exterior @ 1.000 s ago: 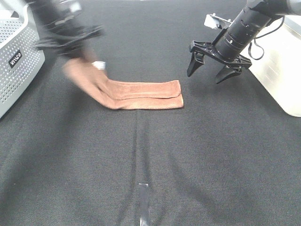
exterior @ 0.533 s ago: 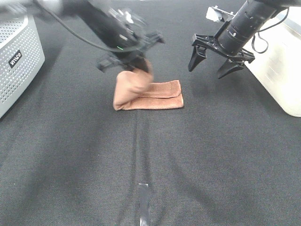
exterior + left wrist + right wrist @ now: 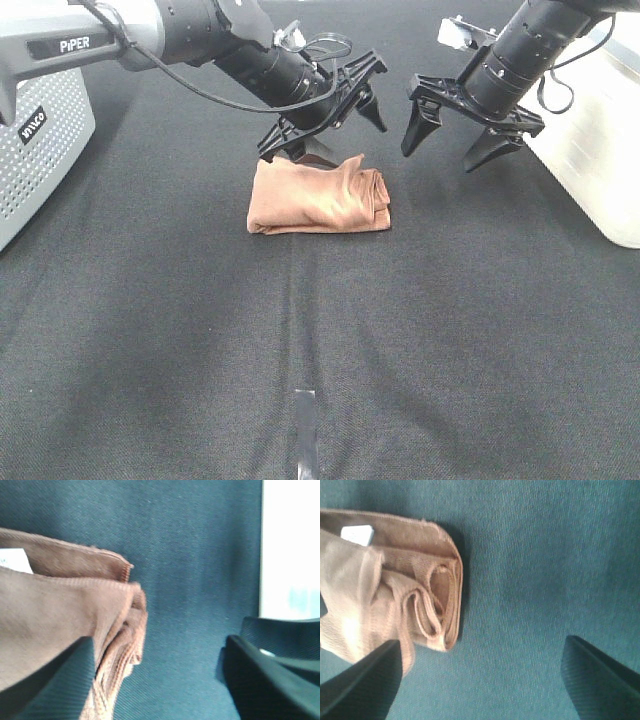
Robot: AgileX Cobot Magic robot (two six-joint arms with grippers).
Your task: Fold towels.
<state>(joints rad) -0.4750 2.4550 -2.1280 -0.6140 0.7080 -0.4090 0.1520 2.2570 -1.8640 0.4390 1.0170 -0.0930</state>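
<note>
The reddish-brown towel [image 3: 318, 196] lies folded in a thick bundle on the dark mat, its layered edges facing right. My left gripper [image 3: 324, 136] is open and empty, just above and behind the towel. My right gripper [image 3: 440, 156] is open and empty, hovering to the right of the towel. In the left wrist view the towel [image 3: 60, 610] lies under one finger [image 3: 55, 690], with its white tag [image 3: 12, 560] showing. In the right wrist view the towel [image 3: 390, 590] and its tag [image 3: 357, 532] lie off to one side of the open gripper [image 3: 480, 680].
A white perforated basket [image 3: 40, 130] stands at the left edge. A white box [image 3: 600, 150] stands at the right, close behind my right arm. A short strip of tape [image 3: 305, 430] lies on the mat near the front.
My left gripper carried the towel's left end over to the right, laid it on the rest and opened. The towel is now half as long. The right gripper barely moved.
</note>
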